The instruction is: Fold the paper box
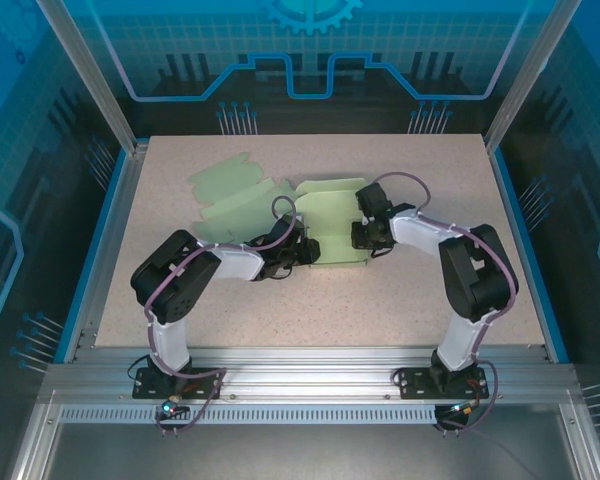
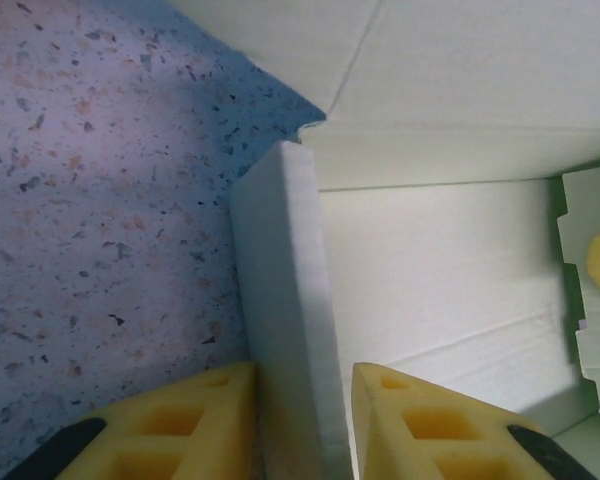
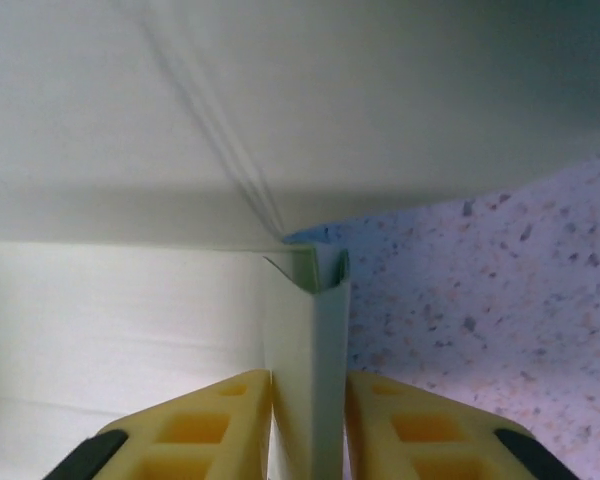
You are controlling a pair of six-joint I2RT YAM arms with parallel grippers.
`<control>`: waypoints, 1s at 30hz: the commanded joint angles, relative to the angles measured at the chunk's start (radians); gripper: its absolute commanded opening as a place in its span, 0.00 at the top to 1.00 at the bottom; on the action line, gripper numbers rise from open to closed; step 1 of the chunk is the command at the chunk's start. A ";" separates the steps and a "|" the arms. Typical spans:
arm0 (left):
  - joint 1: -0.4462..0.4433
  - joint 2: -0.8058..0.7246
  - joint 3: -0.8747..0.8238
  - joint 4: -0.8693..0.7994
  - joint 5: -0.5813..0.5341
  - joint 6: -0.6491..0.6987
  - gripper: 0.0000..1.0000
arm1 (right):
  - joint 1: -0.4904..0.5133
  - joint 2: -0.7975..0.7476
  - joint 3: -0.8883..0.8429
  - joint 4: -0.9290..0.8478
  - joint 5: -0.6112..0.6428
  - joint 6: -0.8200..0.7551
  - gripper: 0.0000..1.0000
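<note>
Speckled beige table (image 1: pixel 380 300), blue-panelled enclosure (image 1: pixel 300 70), both jaws closing around upright paper box (image 1: pixel 330 210) walls

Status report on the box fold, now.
Left pincer closing around a raised wall of the paper box. Right pincer closing around the opposite raised wall. Far-left panels flat on the table. Nothing in the way.

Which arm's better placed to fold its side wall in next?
Right, likely. The right fingers are closing on both faces of a raised wall of the paper box; the left fingers bracket theirs with a sliver of gap.
</note>
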 commanded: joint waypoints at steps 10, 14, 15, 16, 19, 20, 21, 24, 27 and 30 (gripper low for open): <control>-0.009 0.015 0.033 -0.029 -0.066 -0.003 0.80 | 0.089 0.137 0.122 -0.214 0.320 -0.003 0.82; -0.009 0.012 0.038 -0.043 -0.104 -0.016 0.89 | 0.092 0.151 0.133 -0.268 0.387 0.012 0.87; -0.009 0.010 0.038 -0.044 -0.117 -0.020 0.91 | 0.093 0.156 0.139 -0.289 0.409 0.019 0.92; -0.008 0.007 0.036 -0.044 -0.129 -0.024 0.91 | 0.095 0.162 0.147 -0.311 0.434 0.025 0.95; -0.009 0.004 0.037 -0.045 -0.149 -0.028 0.91 | 0.108 0.194 0.177 -0.376 0.520 0.037 0.97; -0.007 0.005 0.042 -0.048 -0.151 -0.027 0.91 | 0.116 0.211 0.190 -0.395 0.545 0.040 0.97; -0.007 0.007 0.048 -0.050 -0.152 -0.029 0.91 | 0.121 0.228 0.203 -0.414 0.557 0.051 0.97; -0.008 0.015 0.065 -0.055 -0.152 -0.030 0.91 | 0.153 0.277 0.243 -0.450 0.583 0.059 0.97; -0.008 0.026 0.084 -0.066 -0.151 -0.034 0.91 | 0.190 0.316 0.280 -0.460 0.567 0.052 0.96; -0.008 0.037 0.104 -0.083 -0.167 -0.041 0.90 | 0.216 0.351 0.307 -0.476 0.560 0.063 0.96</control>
